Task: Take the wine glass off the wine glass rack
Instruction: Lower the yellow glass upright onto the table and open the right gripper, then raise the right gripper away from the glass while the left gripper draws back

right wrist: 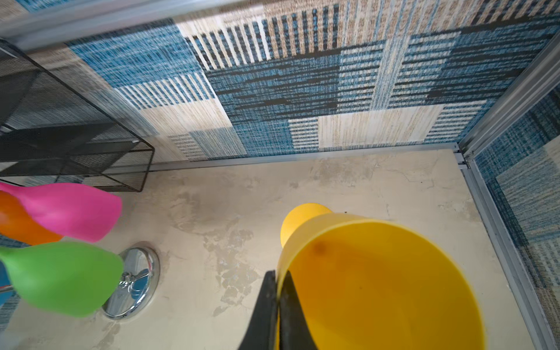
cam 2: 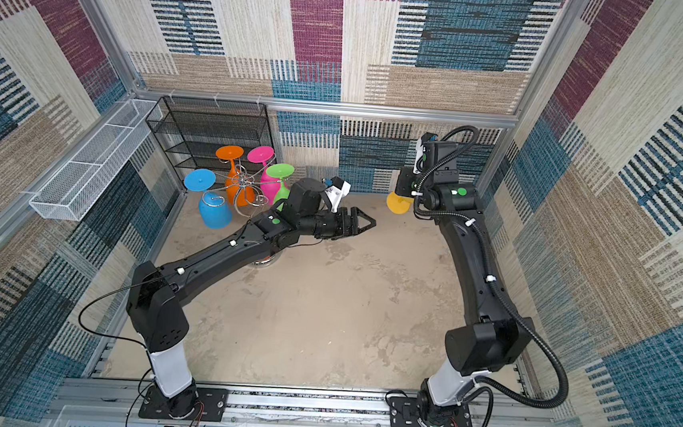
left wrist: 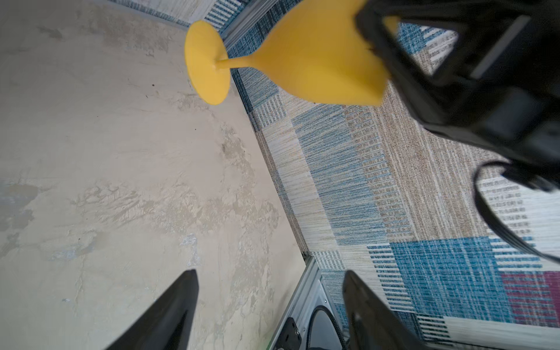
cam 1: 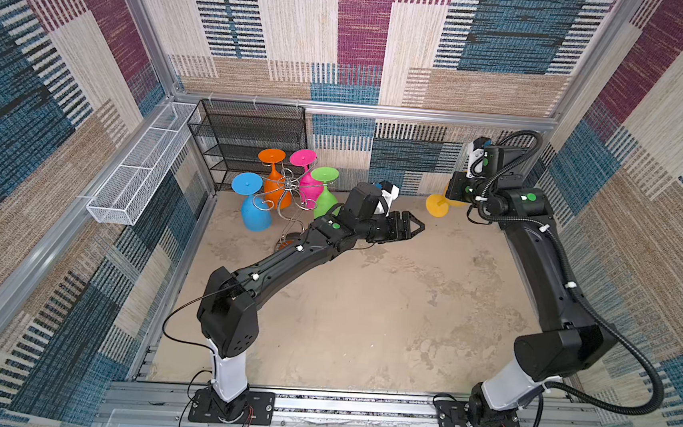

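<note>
Wine glass rack (cam 1: 288, 184) is standing just in front of the black mesh shelf unit (cam 1: 249, 140), carrying four glasses upside down: blue glass (cam 1: 255, 216), orange glass (cam 1: 274, 199), pink glass (cam 1: 310, 187), green glass (cam 1: 326, 205). Yellow wine glass (right wrist: 378, 288) is hanging off the rack, well to its right in both top views, over the beige tabletop (cam 1: 365, 308) near the back wall. Right gripper (right wrist: 278, 275) is pinching its rim. Left gripper (left wrist: 269, 274) is hovering between rack and glass, jaws spread, gripping nothing.

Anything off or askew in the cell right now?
Only the yellow wine glass: off the wine glass rack, tipped sideways near the back wall, pinched by its rim in the right gripper. Four other glasses hang inverted on it. Left gripper open, empty.
</note>
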`<state>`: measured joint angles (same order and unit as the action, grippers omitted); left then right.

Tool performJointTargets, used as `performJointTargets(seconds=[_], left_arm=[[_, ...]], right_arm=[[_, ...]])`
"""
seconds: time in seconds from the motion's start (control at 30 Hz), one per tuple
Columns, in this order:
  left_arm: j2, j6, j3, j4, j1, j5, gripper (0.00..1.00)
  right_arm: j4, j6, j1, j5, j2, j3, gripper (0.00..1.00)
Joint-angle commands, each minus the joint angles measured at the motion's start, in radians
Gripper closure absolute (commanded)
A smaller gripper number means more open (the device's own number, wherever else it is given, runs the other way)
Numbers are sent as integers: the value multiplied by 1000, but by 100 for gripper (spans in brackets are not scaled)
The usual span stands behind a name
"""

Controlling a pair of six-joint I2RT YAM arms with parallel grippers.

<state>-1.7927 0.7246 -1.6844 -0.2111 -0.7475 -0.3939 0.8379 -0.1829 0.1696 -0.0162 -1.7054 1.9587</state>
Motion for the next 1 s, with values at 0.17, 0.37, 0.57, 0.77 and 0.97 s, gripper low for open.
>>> performJointTargets(seconds=[0.17, 0.37, 0.57, 0.77, 0.97], left_arm=[[180, -341, 97, -105, -52, 164, 18], [295, -385, 283, -77, -59, 131, 19], [403, -383, 455, -21, -68, 131, 19], [436, -366, 517, -19, -84, 124, 20], [419, -343, 527, -8, -91, 118, 20]], right_arm=[[58, 32, -46, 9, -263, 189, 100], [126, 78, -59, 67, -417, 344, 100], [148, 102, -76, 55, -545, 470, 100], [120, 109, -79, 32, -621, 507, 100], [113, 115, -79, 30, -682, 557, 100]])
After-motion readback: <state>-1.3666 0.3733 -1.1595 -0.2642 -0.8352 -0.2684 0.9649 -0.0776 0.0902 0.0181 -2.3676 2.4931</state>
